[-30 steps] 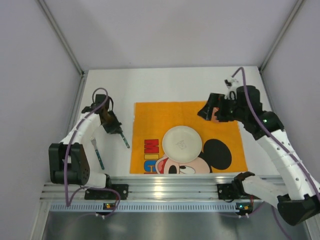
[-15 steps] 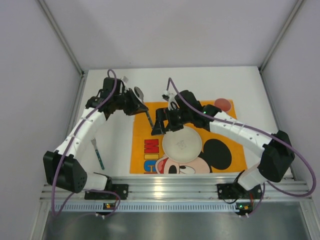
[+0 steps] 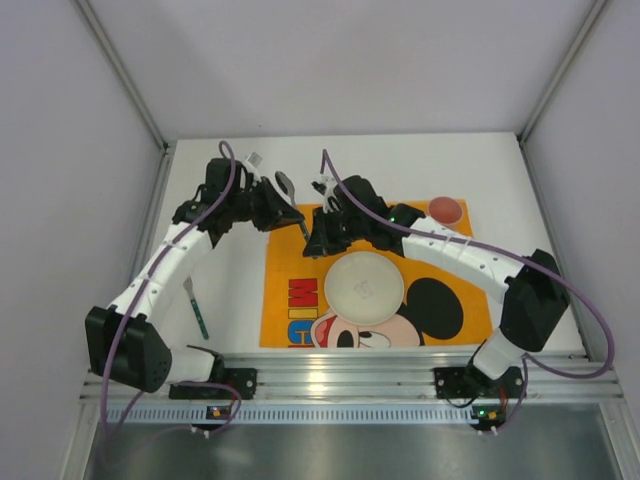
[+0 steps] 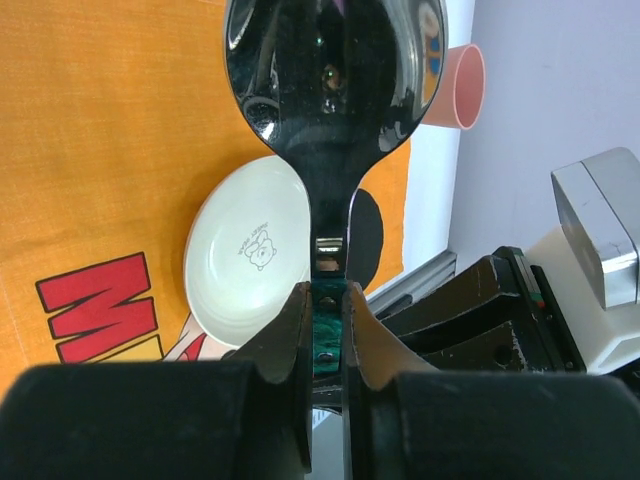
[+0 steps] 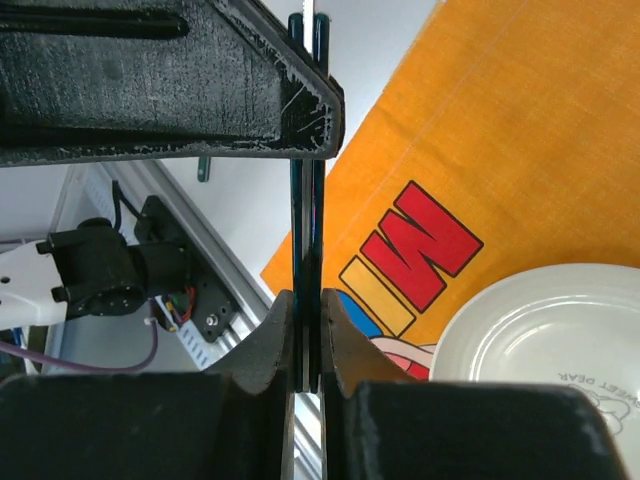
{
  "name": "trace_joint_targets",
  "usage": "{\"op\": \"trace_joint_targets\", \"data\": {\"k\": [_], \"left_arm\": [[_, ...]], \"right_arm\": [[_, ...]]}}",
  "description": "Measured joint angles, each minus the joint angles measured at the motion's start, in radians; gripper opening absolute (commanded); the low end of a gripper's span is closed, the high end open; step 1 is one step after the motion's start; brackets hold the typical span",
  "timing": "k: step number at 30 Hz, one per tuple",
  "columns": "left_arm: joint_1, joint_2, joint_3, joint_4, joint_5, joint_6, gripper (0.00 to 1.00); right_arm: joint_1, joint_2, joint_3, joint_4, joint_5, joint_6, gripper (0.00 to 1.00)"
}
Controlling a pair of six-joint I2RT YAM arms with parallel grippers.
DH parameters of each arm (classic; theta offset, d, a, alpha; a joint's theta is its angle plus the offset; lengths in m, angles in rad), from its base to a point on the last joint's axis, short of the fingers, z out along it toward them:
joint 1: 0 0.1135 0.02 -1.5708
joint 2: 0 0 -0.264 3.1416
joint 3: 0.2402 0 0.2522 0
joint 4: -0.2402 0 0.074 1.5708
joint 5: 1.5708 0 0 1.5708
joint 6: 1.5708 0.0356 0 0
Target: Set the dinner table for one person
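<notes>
A fork (image 3: 195,305) lies on the white desk (image 3: 400,165) at the plate's (image 3: 364,286) 8 o'clock. Above the desk, at the plate's 11 o'clock, the left claw (image 4: 327,315) pinches a spoon (image 4: 335,90) by its handle; the right claw (image 5: 305,320) pinches the same handle. A pink cup (image 3: 445,210) sits at 2 o'clock.

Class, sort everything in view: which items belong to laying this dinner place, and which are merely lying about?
Belong: spoon, plate, fork, pink cup, orange mat, dinner table.
Just there: aluminium rail, enclosure walls.
</notes>
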Motion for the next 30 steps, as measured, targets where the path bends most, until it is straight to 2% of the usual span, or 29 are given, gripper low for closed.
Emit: {"op": "trace_joint_targets", "data": {"k": [1,2,3,4,6,7,8,11,19,24,30], "left_arm": [[0.001,-0.001,-0.007,0.010,0.004,-0.001,0.02],[0.001,-0.001,-0.010,0.017,0.005,-0.002,0.12],[0.000,-0.001,-0.014,0.027,0.006,-0.002,0.23],[0.001,-0.002,-0.016,0.036,0.010,0.000,0.45],[0.000,-0.002,-0.020,0.053,0.037,0.000,0.62],[0.000,-0.006,-0.022,0.063,0.058,0.000,0.79],[0.000,-0.012,-0.026,0.071,0.074,0.007,0.90],[0.000,-0.049,-0.042,0.071,0.100,0.022,0.95],[0.016,-0.223,-0.168,-0.025,0.014,0.134,0.95],[0.040,-0.233,-0.229,-0.088,-0.034,0.183,0.93],[0.041,-0.218,-0.238,-0.114,-0.060,0.209,0.93]], "right_arm": [[0.002,0.000,0.000,-0.001,0.009,-0.002,0.00],[0.005,-0.001,0.000,-0.002,0.021,-0.002,0.00],[0.006,-0.002,0.000,-0.003,0.034,-0.002,0.00],[0.008,-0.006,-0.001,-0.003,0.047,-0.004,0.00],[0.010,-0.021,-0.012,-0.002,0.074,-0.008,0.00],[0.008,-0.039,-0.033,0.002,0.090,-0.008,0.00],[0.005,-0.058,-0.056,-0.003,0.103,-0.008,0.00],[-0.024,-0.142,-0.174,-0.010,0.134,-0.006,0.00],[-0.206,-0.463,-0.546,-0.143,0.208,0.005,0.00],[-0.306,-0.611,-0.644,-0.220,0.233,-0.008,0.00],[-0.326,-0.626,-0.698,-0.273,0.241,-0.005,0.00]]}}
